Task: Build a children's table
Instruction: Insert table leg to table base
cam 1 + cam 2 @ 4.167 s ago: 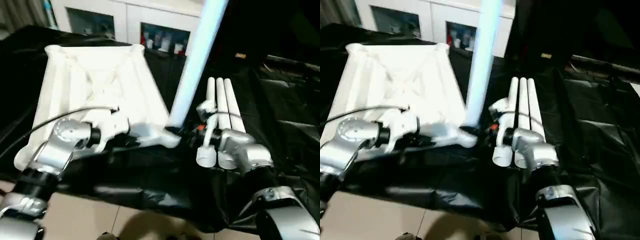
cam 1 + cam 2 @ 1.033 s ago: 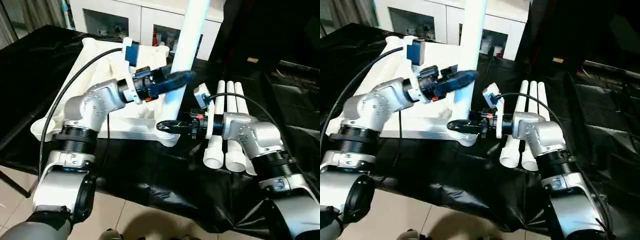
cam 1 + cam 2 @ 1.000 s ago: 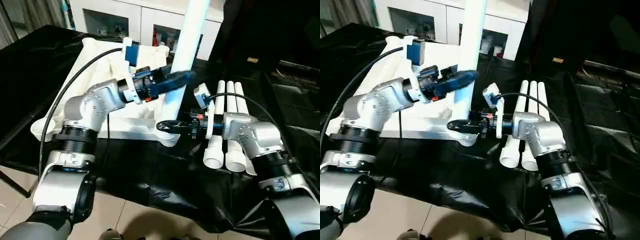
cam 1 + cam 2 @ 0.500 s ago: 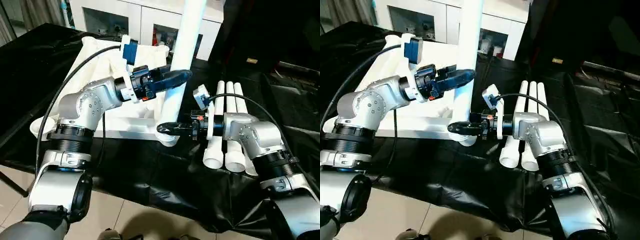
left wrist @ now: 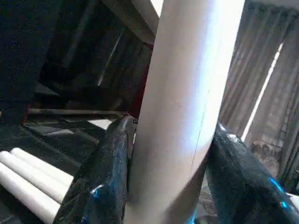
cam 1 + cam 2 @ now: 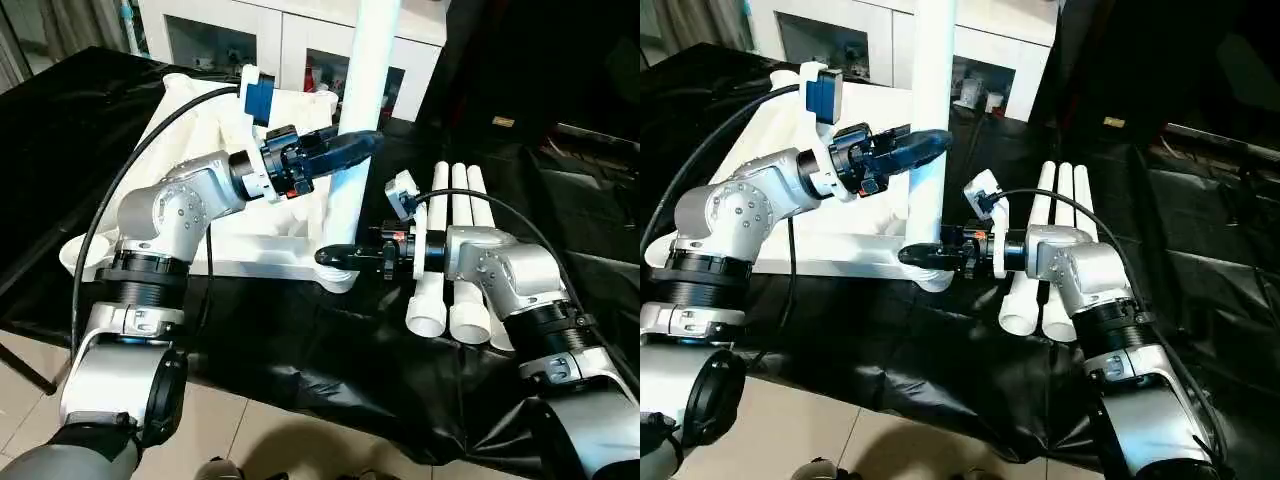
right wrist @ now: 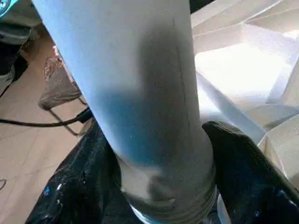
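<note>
The children's table top (image 6: 190, 130) lies upside down, white and ribbed, on the black cloth. One white leg (image 6: 362, 90) is held upright over its near right corner socket (image 6: 338, 278). My left gripper (image 6: 352, 148) is at mid height of this leg, its black fingers (image 5: 100, 186) pressed against both sides. My right gripper (image 6: 338, 257) holds the same leg just above the socket, with its fingers (image 7: 247, 177) wrapped around the threaded base. Three more legs (image 6: 455, 240) lie side by side to the right of the top.
The black-draped work table (image 6: 300, 340) ends close in front of me, with tiled floor (image 6: 280, 440) below its edge. A white cabinet with glass doors (image 6: 300, 45) stands behind the table. Crumpled black cloth (image 6: 590, 230) covers the right side.
My left gripper's fingers have opened wider and are now around the upright leg. The leg stands a little straighter. My right gripper has kept its hold at the base.
</note>
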### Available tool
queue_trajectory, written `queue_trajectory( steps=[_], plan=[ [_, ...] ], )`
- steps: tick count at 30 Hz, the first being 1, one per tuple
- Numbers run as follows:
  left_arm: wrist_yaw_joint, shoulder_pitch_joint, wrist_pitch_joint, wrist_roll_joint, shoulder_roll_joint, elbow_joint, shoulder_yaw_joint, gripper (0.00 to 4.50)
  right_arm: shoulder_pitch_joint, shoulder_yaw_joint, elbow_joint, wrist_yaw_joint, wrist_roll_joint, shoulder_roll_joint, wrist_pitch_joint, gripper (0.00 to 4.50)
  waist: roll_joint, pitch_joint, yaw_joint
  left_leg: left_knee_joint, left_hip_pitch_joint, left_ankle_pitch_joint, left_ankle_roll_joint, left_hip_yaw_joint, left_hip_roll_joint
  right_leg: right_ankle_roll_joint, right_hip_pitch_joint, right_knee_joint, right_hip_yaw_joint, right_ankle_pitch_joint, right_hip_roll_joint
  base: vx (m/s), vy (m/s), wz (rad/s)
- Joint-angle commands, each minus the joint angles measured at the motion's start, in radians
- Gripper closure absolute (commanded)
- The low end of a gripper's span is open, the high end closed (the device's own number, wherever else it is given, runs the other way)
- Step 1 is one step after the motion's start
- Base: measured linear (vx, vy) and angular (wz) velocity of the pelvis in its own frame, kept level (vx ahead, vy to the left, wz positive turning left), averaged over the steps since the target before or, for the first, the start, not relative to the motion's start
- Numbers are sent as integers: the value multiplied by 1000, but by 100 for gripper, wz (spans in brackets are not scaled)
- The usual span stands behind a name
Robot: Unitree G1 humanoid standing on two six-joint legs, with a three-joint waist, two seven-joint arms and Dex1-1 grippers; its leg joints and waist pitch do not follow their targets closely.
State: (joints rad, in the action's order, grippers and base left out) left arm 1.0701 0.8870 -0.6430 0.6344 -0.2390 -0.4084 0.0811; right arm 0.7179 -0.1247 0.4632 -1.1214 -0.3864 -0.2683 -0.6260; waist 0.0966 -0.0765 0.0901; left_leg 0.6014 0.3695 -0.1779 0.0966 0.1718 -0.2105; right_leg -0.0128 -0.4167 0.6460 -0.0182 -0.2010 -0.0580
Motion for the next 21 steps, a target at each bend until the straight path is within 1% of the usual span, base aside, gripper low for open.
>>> queue_trajectory(
  steps=[1,2,3,4,5,6,7,8,9,10,11,12,13,14,15,17,18,19,20,21],
  plan=[
    [-35,-1,-4,1,21,10,0,246,7,38,10,55,9,10,48,117,-10,88,2,-56,-11,-37,-29,9,-8,-259,73,-57,27,67,-57,0,0,0],
    [-68,4,10,-10,28,3,10,246,20,71,28,100,8,30,92,114,-10,87,1,-56,-9,-46,-26,9,-8,-258,73,-57,27,61,-58,0,0,0],
    [-81,6,22,-19,29,1,12,246,22,76,29,115,12,35,109,107,-10,88,-1,-57,-10,-51,-21,9,-9,-257,72,-57,27,56,-60,0,0,0],
    [-110,9,50,-39,33,-6,16,247,22,74,28,134,26,39,136,95,-14,89,2,-56,-14,-43,-20,9,-8,-257,71,-56,27,64,-57,0,0,0],
    [-129,11,70,-52,36,-10,18,250,22,71,27,146,36,41,152,84,-13,88,0,-57,-11,-41,-19,8,-9,-255,72,-57,27,68,-57,0,0,0],
    [-219,14,153,-131,40,-22,4,254,23,73,41,250,90,65,260,78,-14,88,2,-57,-13,-34,-13,7,-11,-246,70,-57,27,74,-59,0,0,0],
    [-235,15,165,-143,41,-24,2,254,23,75,43,266,97,69,276,78,-14,88,2,-57,-13,-34,-13,7,-11,-246,70,-57,27,74,-59,0,0,0],
    [-280,16,195,-175,44,-27,-2,262,23,79,47,312,115,83,321,75,-9,88,-2,-58,-11,-44,-3,8,-7,-230,73,-60,27,56,-56,0,0,0],
    [-364,18,232,-205,58,-27,11,265,18,86,35,350,122,107,358,75,-12,87,-2,-59,-11,-46,5,7,-8,-217,73,-60,28,41,-58,0,0,0],
    [-364,18,232,-205,58,-27,11,266,18,86,35,350,122,107,358,75,-11,89,-3,-58,-11,-48,4,6,-8,-210,75,-59,28,50,-56,0,0,0],
    [-461,21,257,-232,74,-25,30,266,13,84,20,401,138,134,386,75,-11,89,-2,-58,-12,-44,0,7,-6,-212,75,-58,28,56,-55,0,0,0],
    [-469,22,259,-235,75,-25,32,267,13,83,19,405,140,136,388,75,-13,89,-3,-58,-10,-40,-2,7,-8,-214,73,-57,29,75,-55,0,0,0],
    [-503,22,266,-248,78,-21,35,267,11,75,16,430,156,145,402,75,-11,90,-4,-57,-10,-39,-5,7,-6,-215,75,-56,28,80,-54,0,0,0],
    [-507,18,258,-261,73,-13,23,268,11,69,17,462,175,155,415,75,-14,90,-3,-58,-11,-35,-9,6,-7,-217,73,-55,28,88,-54,0,0,0],
    [-525,14,266,-285,68,-3,8,268,11,53,26,500,204,167,435,75,-14,89,-4,-58,-11,-31,-6,6,-6,-214,72,-55,27,85,-53,0,0,0],
    [-545,14,274,-295,69,-3,8,268,9,40,31,514,220,171,442,75,-15,89,-4,-59,-12,-37,-1,7,-6,-211,71,-56,28,78,-52,0,0,0],
    [-569,22,281,-297,77,-8,21,268,7,26,44,520,225,180,440,93,-15,89,-4,-59,-12,-43,0,7,-5,-209,73,-57,28,73,-53,0,0,0],
    [-575,26,285,-300,78,-11,24,268,7,25,50,521,221,184,435,93,-14,88,-5,-59,-12,-54,-1,7,-5,-210,72,-57,29,70,-52,0,0,0],
    [-569,29,280,-297,78,-13,23,268,10,24,64,534,227,187,440,103,-13,88,-5,-60,-12,-58,-3,7,-5,-209,72,-58,28,65,-52,0,0,0],
    [-571,31,287,-300,79,-15,22,268,14,27,84,548,234,193,451,110,-14,87,-4,-60,-12,-63,-1,7,-5,-210,70,-58,29,54,-54,0,0,0]
  ],
)
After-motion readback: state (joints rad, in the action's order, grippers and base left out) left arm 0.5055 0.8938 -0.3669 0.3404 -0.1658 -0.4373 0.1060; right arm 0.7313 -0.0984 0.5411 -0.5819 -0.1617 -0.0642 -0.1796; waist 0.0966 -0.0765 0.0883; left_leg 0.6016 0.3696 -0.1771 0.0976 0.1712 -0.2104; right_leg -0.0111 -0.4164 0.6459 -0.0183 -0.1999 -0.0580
